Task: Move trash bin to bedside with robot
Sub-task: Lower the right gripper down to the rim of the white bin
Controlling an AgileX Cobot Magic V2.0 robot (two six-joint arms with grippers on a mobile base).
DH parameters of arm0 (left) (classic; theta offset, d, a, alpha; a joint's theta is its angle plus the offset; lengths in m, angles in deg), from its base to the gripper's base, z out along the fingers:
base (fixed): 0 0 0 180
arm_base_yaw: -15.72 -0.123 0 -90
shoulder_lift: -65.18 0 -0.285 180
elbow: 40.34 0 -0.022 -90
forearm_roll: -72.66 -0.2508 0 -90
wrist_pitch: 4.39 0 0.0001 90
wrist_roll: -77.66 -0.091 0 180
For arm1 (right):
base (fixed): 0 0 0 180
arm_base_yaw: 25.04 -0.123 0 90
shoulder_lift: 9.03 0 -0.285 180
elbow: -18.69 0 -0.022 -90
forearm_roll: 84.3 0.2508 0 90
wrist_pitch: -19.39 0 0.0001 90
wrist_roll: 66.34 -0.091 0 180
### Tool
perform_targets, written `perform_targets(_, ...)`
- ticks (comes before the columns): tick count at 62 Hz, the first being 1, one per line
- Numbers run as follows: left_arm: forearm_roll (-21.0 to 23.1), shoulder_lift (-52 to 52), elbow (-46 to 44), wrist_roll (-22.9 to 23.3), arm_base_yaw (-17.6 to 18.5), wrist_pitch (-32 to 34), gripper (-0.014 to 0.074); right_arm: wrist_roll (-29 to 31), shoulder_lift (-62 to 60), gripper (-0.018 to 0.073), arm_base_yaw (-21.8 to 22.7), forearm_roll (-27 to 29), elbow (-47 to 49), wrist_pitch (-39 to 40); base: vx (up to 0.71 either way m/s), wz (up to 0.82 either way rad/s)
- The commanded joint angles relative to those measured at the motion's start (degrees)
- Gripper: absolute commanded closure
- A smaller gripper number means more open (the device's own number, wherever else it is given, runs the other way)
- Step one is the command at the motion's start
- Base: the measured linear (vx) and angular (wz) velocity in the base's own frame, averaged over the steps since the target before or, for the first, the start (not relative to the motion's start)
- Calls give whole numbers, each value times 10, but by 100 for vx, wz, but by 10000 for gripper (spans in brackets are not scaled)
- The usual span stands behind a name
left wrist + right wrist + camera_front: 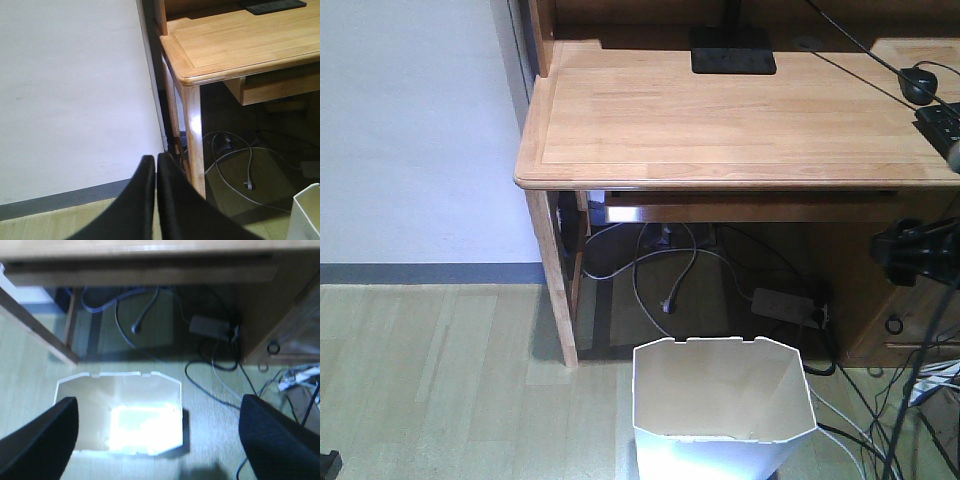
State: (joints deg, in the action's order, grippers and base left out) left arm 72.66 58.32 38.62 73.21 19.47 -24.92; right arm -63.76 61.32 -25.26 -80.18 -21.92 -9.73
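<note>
White trash bin here: thin walls tapering down, angular rim with cut corners, cream inside. It stands upright on the floor just before the desk. My right gripper hangs above it, spread wide, the bin nearer my left finger. My left gripper is pressed together, with the bin off to its right.
</note>
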Motion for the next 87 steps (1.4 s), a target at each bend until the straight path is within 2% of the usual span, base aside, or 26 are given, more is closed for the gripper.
perform_targets(1, 0, 12, 10, 3, 0, 40, 603, 21, 48, -42, 2, 13, 28, 27, 0, 0)
perform_targets(16, 0, 12, 10, 3, 0, 40, 603, 113, 190, -34, 3, 86, 49, 50, 0, 0)
perform_targets(41, 0, 12, 10, 3, 0, 40, 603, 174, 409, -34, 3, 98, 51, 169, 0, 0)
perform_targets(53, 0, 12, 10, 3, 0, 40, 603, 183, 510, -34, 51, 107, 96, 158, 0, 0)
perform_targets(65, 0, 12, 10, 3, 0, 40, 603, 230, 600, -34, 83, 115, 142, 151, 0, 0)
perform_targets(74, 0, 12, 10, 3, 0, 40, 603, 278, 661, -34, 83, 159, 173, 167, 0, 0)
perform_targets(87, 0, 12, 10, 3, 0, 40, 603, 408, 749, -34, 83, 264, 243, 162, 0, 0)
